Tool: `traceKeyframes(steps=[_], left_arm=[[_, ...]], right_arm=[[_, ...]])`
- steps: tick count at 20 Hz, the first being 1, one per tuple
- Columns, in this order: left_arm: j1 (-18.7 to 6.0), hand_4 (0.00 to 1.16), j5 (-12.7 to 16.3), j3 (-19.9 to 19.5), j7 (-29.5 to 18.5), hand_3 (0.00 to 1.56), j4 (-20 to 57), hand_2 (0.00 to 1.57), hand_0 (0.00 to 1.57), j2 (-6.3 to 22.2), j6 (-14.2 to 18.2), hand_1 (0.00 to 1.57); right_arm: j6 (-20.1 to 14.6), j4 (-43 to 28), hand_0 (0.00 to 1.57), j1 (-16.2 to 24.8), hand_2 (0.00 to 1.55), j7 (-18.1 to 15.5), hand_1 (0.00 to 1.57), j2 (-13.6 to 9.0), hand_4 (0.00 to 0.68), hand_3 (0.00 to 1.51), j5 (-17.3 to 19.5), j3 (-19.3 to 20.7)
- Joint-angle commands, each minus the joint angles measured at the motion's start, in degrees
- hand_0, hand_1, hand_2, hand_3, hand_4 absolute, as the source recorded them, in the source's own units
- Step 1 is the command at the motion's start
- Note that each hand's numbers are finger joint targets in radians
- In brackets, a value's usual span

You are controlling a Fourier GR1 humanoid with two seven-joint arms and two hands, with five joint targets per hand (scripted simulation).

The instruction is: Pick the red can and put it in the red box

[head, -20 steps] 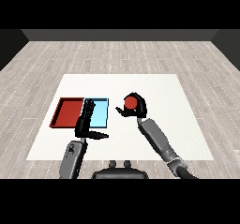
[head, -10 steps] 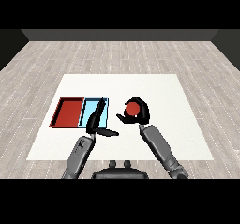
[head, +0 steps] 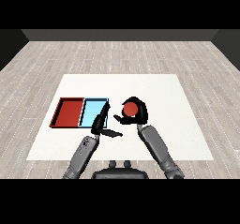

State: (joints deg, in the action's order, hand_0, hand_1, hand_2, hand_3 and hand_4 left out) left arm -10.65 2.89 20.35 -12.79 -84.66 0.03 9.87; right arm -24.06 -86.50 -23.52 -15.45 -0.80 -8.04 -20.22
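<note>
Red can [head: 129, 109] sits in the right robot hand [head: 136, 115], whose fingers curl round it, just right of the light blue tray [head: 93, 112] over the white counter [head: 164, 101]. Left robot hand [head: 101, 123] has straight fingers over that tray's near right corner. Red tray [head: 68, 112] lies furthest left.

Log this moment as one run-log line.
right hand: holds red can | left hand: open | red tray: no can

No readable text, labels or numbers anywhere.
</note>
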Motion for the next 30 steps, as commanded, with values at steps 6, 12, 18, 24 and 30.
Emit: traceKeyframes(steps=[6,12,18,24,30], left_arm=[[-6.56,0.0,4.8,2.54,-3.02,0.0,10.36,0.0,0.0,-0.03,2.61,0.0],[-9.57,0.0,8.43,3.21,2.51,0.0,7.2,0.0,0.0,-0.03,4.51,0.0],[-4.56,0.0,7.36,8.31,-1.37,0.0,5.19,0.0,0.0,-0.03,6.6,0.0],[-5.81,0.0,11.53,11.67,-5.6,0.0,10.32,0.0,0.0,-0.03,8.33,0.0],[-6.94,0.0,11.56,9.31,-3.93,0.0,9.03,0.0,0.0,0.01,5.43,0.0]], right_arm=[[-1.4,0.6,1.46,-0.52,1.43,-1.35,1.46,0.78,0.654,1.38,1.32,-3.07],[-1.92,-1.65,1.47,2.04,1.44,-2.97,1.47,0.8,0.676,1.39,-0.28,-5.51],[-1.74,4.45,1.47,-1.29,1.43,-6.8,1.47,0.8,0.644,1.4,-6.77,-6.1],[-3.35,-0.18,1.51,-0.69,1.45,-4.92,1.51,0.8,0.652,1.42,-7.06,-8.21],[-6.24,1.83,1.52,-3.42,1.45,-4.49,1.52,0.77,0.648,1.4,-7.82,-10.86]])
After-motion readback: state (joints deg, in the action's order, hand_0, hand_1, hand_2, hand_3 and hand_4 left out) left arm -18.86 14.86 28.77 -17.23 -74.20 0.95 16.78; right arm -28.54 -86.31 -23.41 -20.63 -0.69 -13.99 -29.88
